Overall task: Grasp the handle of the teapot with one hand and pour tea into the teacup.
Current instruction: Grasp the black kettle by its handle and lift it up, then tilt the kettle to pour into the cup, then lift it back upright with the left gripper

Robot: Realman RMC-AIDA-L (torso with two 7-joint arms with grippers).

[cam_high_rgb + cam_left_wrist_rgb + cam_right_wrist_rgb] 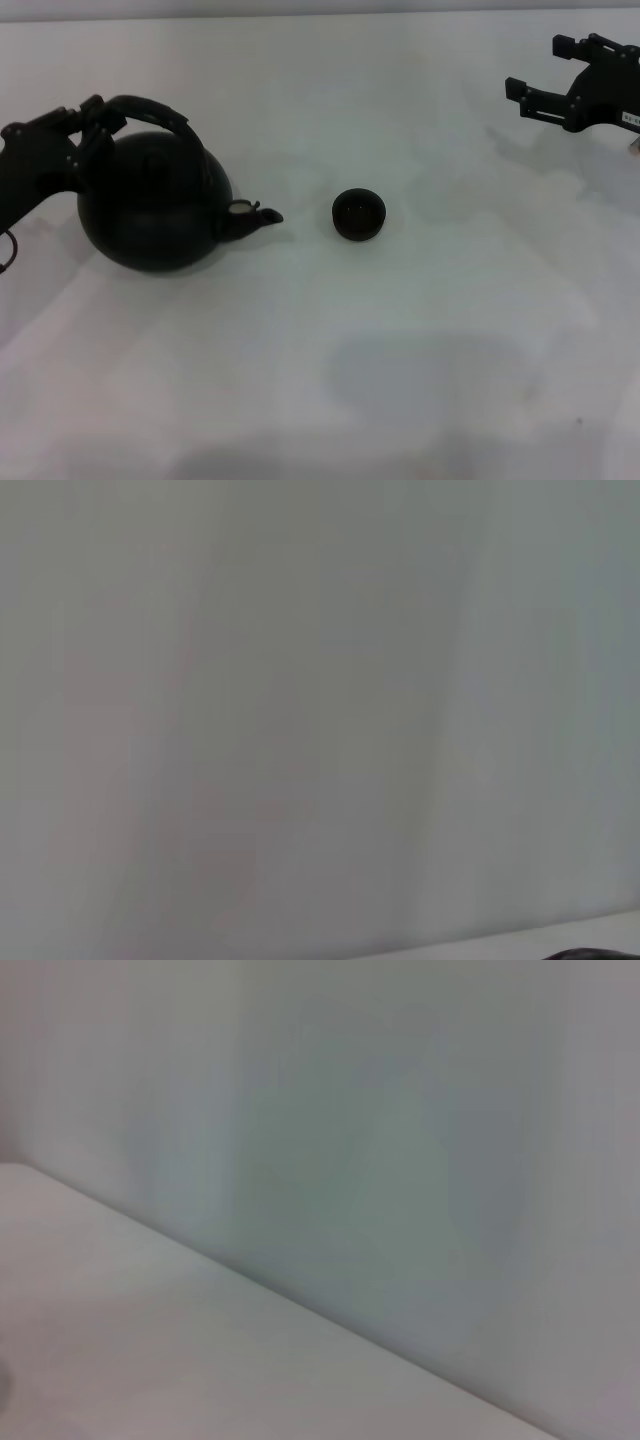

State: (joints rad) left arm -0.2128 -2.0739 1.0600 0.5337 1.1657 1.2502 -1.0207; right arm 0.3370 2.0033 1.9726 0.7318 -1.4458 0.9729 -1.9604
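Note:
The round matte-black teapot (150, 205) stands upright on the white table at the left, its short spout (258, 215) pointing right toward the teacup. The small dark teacup (359, 215) stands apart from it, a short way right of the spout. The black arched handle (155, 108) spans the pot's top. My left gripper (92, 125) is at the handle's left end, against the pot's upper left side. My right gripper (545, 70) is open and empty, raised at the far right, well away from the cup. Both wrist views show mostly blank wall.
The white table (420, 340) spreads wide in front of and behind the pot and cup. The right wrist view shows only a strip of the table (150, 1360) under a plain wall. A dark sliver (595, 954) shows at the left wrist view's edge.

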